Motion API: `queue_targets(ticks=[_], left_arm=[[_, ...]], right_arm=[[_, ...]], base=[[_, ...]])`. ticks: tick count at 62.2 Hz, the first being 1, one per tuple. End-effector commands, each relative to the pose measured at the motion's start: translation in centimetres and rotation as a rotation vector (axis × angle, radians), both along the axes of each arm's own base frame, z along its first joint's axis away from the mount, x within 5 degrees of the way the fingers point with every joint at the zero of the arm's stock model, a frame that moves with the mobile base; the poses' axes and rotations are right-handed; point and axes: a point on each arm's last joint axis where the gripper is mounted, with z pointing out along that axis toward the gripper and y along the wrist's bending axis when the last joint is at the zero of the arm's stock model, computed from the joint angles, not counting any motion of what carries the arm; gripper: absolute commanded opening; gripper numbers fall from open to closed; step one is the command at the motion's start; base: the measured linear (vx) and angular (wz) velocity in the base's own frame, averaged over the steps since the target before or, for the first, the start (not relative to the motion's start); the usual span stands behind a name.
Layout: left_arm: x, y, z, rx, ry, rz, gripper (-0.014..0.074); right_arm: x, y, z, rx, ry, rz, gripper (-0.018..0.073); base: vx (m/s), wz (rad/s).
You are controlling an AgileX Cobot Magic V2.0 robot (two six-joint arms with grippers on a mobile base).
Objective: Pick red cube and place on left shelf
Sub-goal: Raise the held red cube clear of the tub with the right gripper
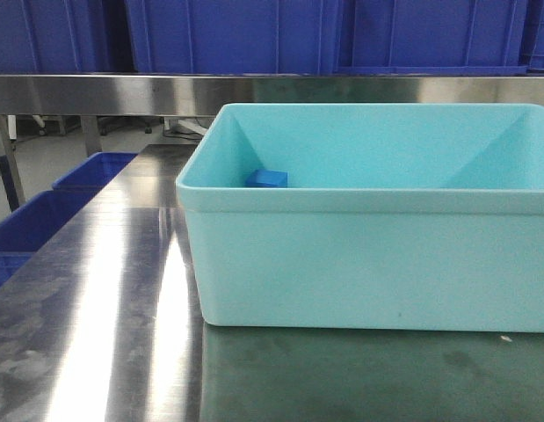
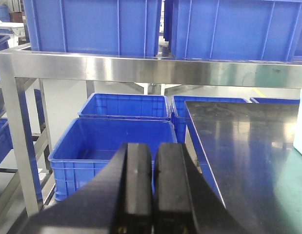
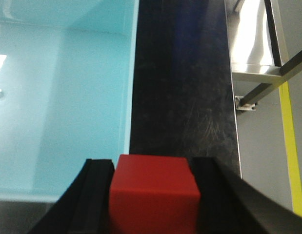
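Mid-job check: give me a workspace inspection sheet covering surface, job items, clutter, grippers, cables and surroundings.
Surface: steel table, shiny, carrying the tub.
Job's things: red cube off the table, clamped between gripper fingers; left shelf holds dark blue shelf crates, cube not yet on it.
Clutter: turquoise tub with a small blue block inside, near its left wall.
Grippers: right gripper shut on the red cube; left gripper shut, empty.
Cables: some dark ones on the floor behind the table.
Surroundings: blue floor crates left of the table; yellow floor line.

Steel table (image 1: 105, 308) bears turquoise tub (image 1: 368, 264); left shelf (image 2: 141, 68) bears blue crates (image 2: 92, 24).
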Motion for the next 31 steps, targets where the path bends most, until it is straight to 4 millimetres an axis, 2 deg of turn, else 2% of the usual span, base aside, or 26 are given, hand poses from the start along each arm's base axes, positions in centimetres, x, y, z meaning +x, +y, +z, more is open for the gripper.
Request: queue_targets(ticks=[1,20,31], left_arm=[[0.0,0.1,0.1,-0.018,-0.081,0.003,0.0102],[0.0,0.1,0.1,-0.018,-0.081,0.003,0.0102],[0.0,0.1,0.1,-0.018,-0.081,0.003,0.0102]], right_arm=[[-1.6,-0.6,0.8,-0.007,-0.163,0.033,0.0111],[-7.8,-2.1,-1.1,0.026,-0.413,0.075,0.0111],[-10.1,-2.7,-1.6,0.011,-0.526,0.103,0.0111]], base=[[0.0,0.0],[0.0,0.0],[0.0,0.0]])
